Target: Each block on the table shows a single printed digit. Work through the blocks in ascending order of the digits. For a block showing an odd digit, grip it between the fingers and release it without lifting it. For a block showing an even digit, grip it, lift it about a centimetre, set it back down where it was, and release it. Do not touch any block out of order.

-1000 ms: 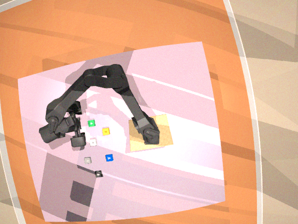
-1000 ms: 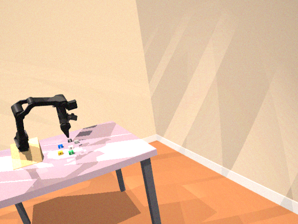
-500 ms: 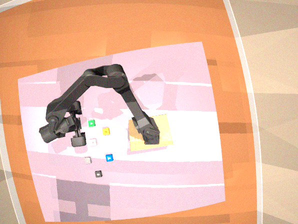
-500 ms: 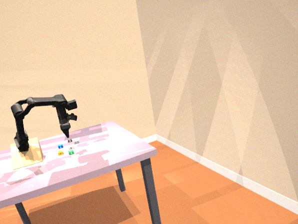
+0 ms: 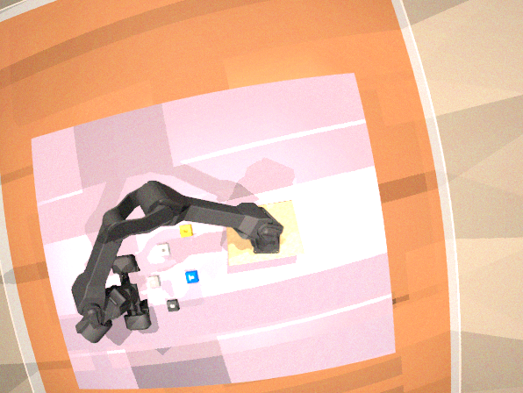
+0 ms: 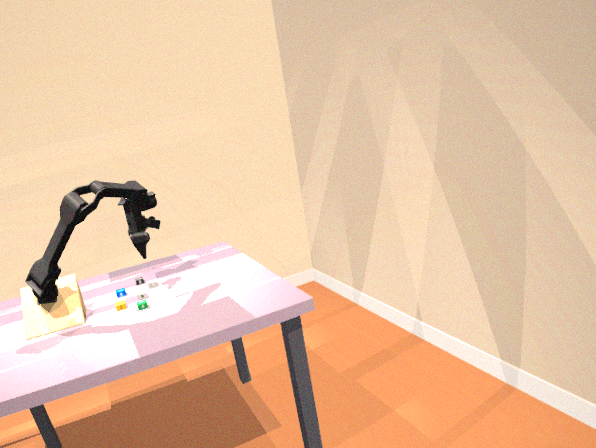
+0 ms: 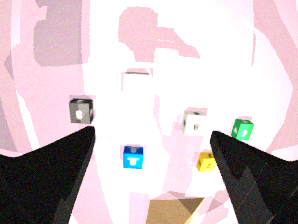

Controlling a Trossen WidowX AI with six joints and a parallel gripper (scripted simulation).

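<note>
My gripper (image 5: 132, 292) (image 6: 145, 256) (image 7: 155, 135) is open and empty, well above the table. In the wrist view six blocks lie beyond or between the fingers: a black block (image 5: 173, 305) (image 6: 140, 281) (image 7: 81, 111) at left, a pale grey block (image 5: 153, 282) (image 6: 153, 285) (image 7: 137, 83) at the top, a blue block (image 5: 192, 276) (image 6: 121, 292) (image 7: 133, 157) low in the middle, a white block (image 5: 163, 250) (image 6: 143, 296) (image 7: 195, 123), a yellow block (image 5: 186, 230) (image 6: 121, 305) (image 7: 206, 162) and a green block (image 6: 142, 305) (image 7: 243, 129) at right. The arm hides the green one in the top view. Most digits are too blurred to read surely.
The arm's base stands on a wooden board (image 5: 287, 210) (image 6: 32, 325) (image 7: 172, 210) beside the blocks. The blocks stand apart in a loose group on the pink and white table (image 5: 307, 101) (image 6: 220, 325). Shadows and bright patches cross the tabletop.
</note>
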